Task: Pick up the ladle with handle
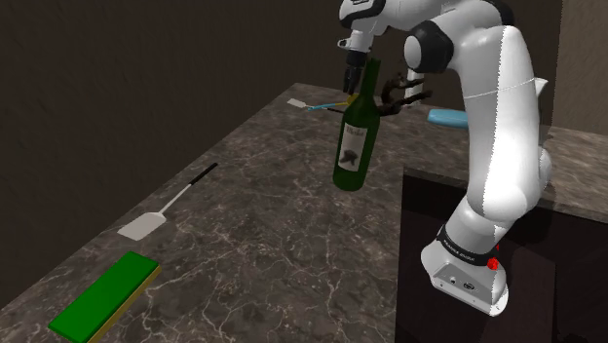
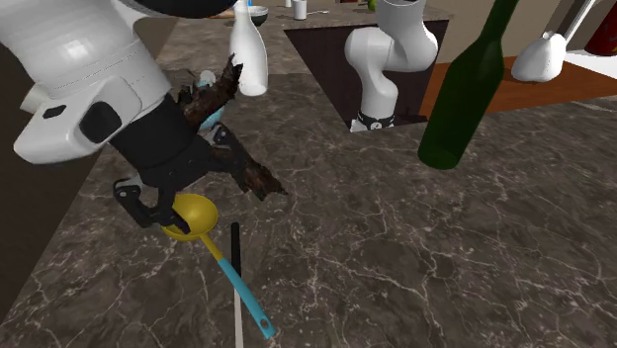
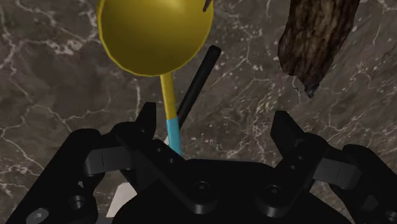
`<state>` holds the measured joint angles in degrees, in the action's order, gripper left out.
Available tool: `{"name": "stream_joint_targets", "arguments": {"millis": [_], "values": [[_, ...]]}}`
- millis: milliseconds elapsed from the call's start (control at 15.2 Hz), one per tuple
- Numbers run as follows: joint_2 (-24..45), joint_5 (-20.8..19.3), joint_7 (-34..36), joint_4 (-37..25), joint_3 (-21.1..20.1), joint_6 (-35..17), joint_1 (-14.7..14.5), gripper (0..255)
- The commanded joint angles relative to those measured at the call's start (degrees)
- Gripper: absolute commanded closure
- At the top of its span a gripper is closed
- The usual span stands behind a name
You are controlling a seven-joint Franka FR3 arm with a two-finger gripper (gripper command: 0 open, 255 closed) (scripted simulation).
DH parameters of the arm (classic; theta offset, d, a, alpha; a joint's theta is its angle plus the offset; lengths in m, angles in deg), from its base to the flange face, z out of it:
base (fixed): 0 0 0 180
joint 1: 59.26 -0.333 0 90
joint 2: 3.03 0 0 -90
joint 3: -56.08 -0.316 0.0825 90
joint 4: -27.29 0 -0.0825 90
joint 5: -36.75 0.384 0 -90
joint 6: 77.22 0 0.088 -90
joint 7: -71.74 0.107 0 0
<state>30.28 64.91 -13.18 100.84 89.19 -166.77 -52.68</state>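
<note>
Spread wide, the gripper [image 3: 215, 118] hangs over the bench [image 3: 57, 95], where the ladle [image 3: 156, 32] lies — handle [image 3: 168, 95] close by one finger [image 3: 147, 122]. Centring on the handle, clear of the black rod [image 3: 198, 79], should serve best.

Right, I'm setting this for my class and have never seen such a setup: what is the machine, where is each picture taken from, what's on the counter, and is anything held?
It is a white robot arm ending in a black two-fingered pincer, all drawn by a simulator. One picture looks down from beside the arm's stand, one faces the arm across the counter, and one comes from a camera on the hand itself. On the dark marble counter are a yellow ladle with a blue handle, a green bottle, a spatula, a green block and a piece of bark. The pincer is open, close over the ladle, and holds nothing.
</note>
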Motion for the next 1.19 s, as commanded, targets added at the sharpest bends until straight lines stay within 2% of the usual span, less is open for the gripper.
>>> {"name": "stream_joint_targets", "arguments": {"millis": [0, 66, 660, 726, 1122], "values": [[7.23, 2.38, -1.73, -9.71, -2.22, 4.05, 3.77, 0], [10.45, 3.33, -1.98, -14.95, -3.23, 5.96, 5.63, 0], [10.83, 3.51, -3.63, -9.53, -3.42, 0.70, 4.44, 0], [10.87, 3.51, -3.64, -9.66, -3.41, 0.80, 4.52, 255], [10.75, 3.49, -3.65, -9.45, -3.39, 0.71, 4.42, 255]]}}
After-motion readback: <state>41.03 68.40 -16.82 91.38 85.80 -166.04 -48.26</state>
